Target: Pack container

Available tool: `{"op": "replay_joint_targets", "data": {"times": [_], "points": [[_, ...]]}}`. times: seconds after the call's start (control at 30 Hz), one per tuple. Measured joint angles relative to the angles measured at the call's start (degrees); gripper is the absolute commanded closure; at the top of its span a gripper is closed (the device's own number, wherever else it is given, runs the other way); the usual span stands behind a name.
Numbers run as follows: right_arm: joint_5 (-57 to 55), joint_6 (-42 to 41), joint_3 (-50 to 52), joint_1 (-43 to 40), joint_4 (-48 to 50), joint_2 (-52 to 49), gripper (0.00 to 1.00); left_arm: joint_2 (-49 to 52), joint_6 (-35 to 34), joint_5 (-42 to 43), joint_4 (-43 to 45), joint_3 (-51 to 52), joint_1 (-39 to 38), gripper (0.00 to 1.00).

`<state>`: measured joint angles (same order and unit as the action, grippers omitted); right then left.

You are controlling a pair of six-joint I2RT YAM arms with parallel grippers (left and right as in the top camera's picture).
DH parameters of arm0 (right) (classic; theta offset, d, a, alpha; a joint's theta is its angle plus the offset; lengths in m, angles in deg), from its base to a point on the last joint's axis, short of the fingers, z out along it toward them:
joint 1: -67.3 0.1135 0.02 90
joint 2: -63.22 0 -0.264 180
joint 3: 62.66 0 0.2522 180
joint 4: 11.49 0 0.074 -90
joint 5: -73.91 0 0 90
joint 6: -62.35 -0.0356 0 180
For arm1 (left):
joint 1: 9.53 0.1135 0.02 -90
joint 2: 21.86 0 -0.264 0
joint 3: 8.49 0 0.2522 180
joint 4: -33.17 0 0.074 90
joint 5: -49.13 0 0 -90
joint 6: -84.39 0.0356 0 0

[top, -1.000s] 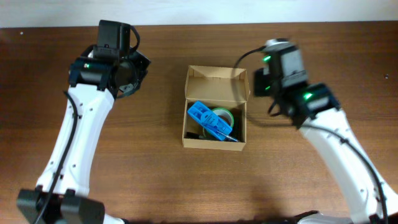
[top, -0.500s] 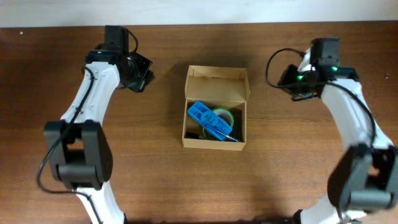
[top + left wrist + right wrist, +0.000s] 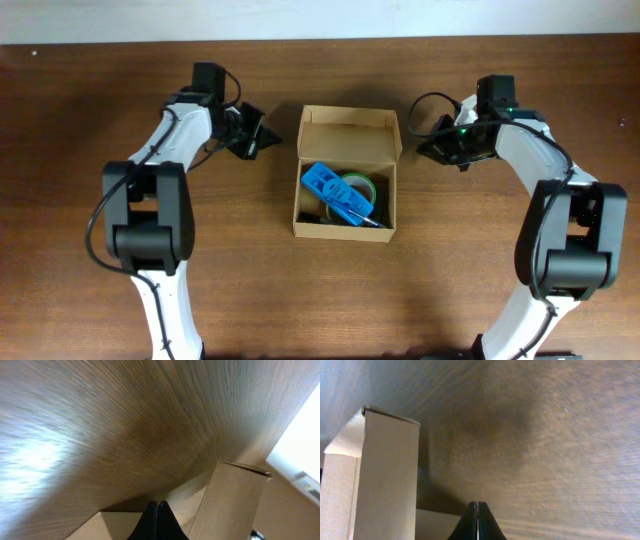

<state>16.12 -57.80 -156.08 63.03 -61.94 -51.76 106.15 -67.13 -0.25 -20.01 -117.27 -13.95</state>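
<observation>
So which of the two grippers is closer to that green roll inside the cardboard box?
Right. The right gripper hangs just beyond the right wall of the box, the side where the green roll lies. The left gripper is off the opposite wall, farther away.

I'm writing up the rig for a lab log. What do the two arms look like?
Both the left arm and right arm have smooth white link shells with black joint housings and black wrist ends. Black cables loop along each. Small green lights glow on the right arm. The jaws are black and tapered.
</observation>
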Motion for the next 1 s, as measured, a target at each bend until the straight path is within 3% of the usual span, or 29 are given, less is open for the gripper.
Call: {"op": "replay_joint_targets", "data": {"times": [0.37,0.67,1.0], "points": [[3.3,-3.2,0.0,5.0,6.4,-3.6,0.96,4.6,-0.9,6.3,3.4,0.0,-4.8,0.98],[4.6,-1.6,0.0,6.6,13.4,-3.8,0.96,4.7,-0.9,9.4,12.1,0.0,-4.0,0.98],[5.4,6.7,0.0,6.6,14.6,-1.6,0.96,4.7,7.5,15.2,13.2,-2.0,-3.1,0.98]]}}
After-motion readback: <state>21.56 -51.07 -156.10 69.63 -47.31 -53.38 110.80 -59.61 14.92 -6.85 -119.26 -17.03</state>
